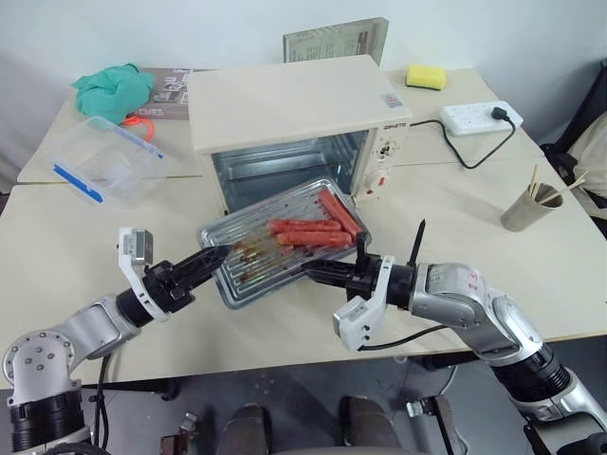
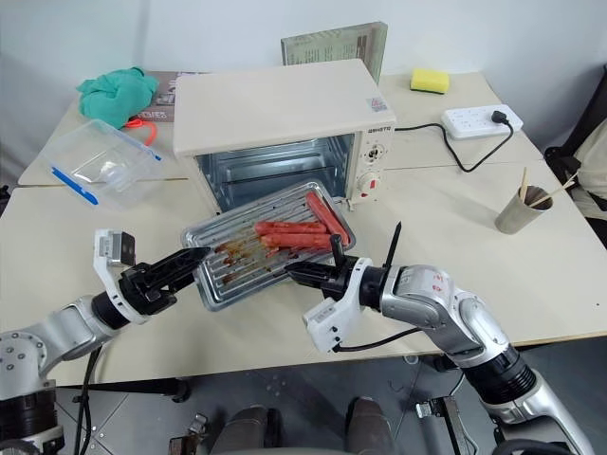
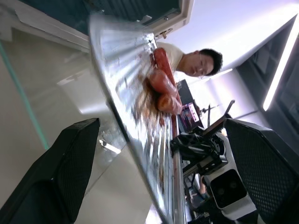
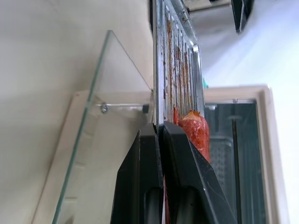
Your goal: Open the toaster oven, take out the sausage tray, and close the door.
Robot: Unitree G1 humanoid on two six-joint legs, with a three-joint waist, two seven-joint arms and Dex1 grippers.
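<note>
The boxy cream-white toaster oven point(image 1: 302, 114) is standing on the pale table point(image 1: 76, 256) with its cavity exposed. Its clear glass door point(image 4: 100, 135) is lying folded down in front of the opening, the cream-white frame edge showing in the right wrist view.

The shallow rectangular silver metal sausage tray point(image 1: 256, 270) is sitting outside the oven, just in front of the opening and above the lowered door, tilted slightly. Several red sausages point(image 1: 308, 232) are lying at the end of the tray nearest the oven, and brown grease is streaking the ribbed bottom.

The right hand point(image 1: 318, 272) is gripping the tray's near rim, its two black fingers point(image 4: 161, 186) pressed narrowly together on the metal edge. The left hand point(image 1: 211, 258) is standing wide, its fingers point(image 3: 60, 172) spread on either side of the tray's left edge without clamping it; whether a fingertip is touching the rim cannot be determined.

Elsewhere on the table, a clear plastic box with blue clips point(image 1: 100, 156) is resting well to the left of the oven, a crumpled green cloth point(image 1: 114, 88) beyond it. A yellow sponge point(image 1: 426, 76) and a white power strip point(image 1: 479, 118) are lying to the right rear, and a grey cup of wooden sticks point(image 1: 529, 209) is standing at the right.
</note>
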